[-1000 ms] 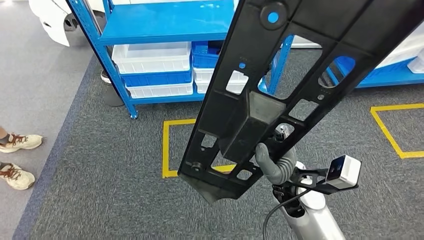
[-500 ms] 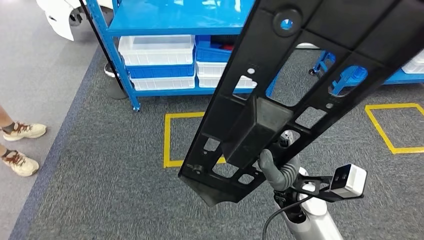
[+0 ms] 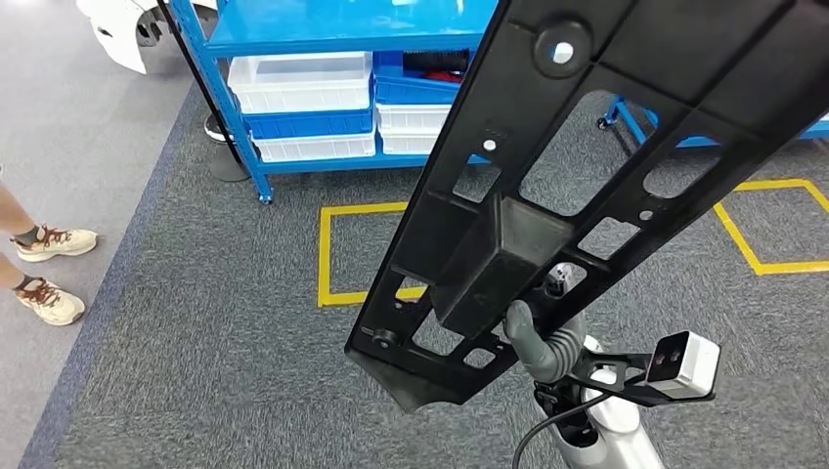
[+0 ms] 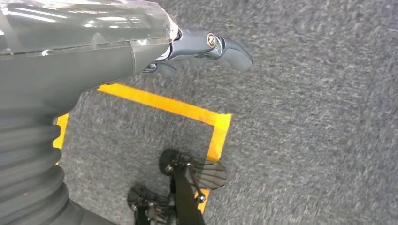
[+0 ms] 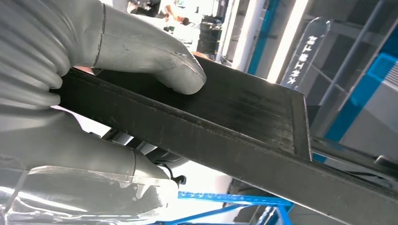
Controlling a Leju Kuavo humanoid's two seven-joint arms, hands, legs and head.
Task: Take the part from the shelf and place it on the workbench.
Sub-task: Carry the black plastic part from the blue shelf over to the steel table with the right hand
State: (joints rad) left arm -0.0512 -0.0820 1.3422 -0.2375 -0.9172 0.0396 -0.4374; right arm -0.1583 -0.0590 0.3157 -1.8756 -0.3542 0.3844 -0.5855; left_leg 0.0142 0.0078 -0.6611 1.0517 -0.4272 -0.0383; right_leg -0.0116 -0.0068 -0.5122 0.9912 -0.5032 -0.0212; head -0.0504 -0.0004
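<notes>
1. Where the right hand [image 3: 541,337] clamps the part [image 3: 587,176], its thumb [image 5: 155,51] presses on the flat top face, the rest of the hand beneath.
2. Part: long black perforated panel, held tilted over the grey carpet [image 3: 225,371], clear of the shelf [image 3: 332,39].
3. Left hand [image 4: 206,47] hangs over the carpet holding nothing; its fingers are open.
4. Shelf holds white bins [image 3: 298,93] and blue bins [image 3: 415,88]; red and black things show in one blue bin.
5. Yellow tape square [image 3: 337,254] on the carpet; a person's shoes [image 3: 49,269] at the left.
</notes>
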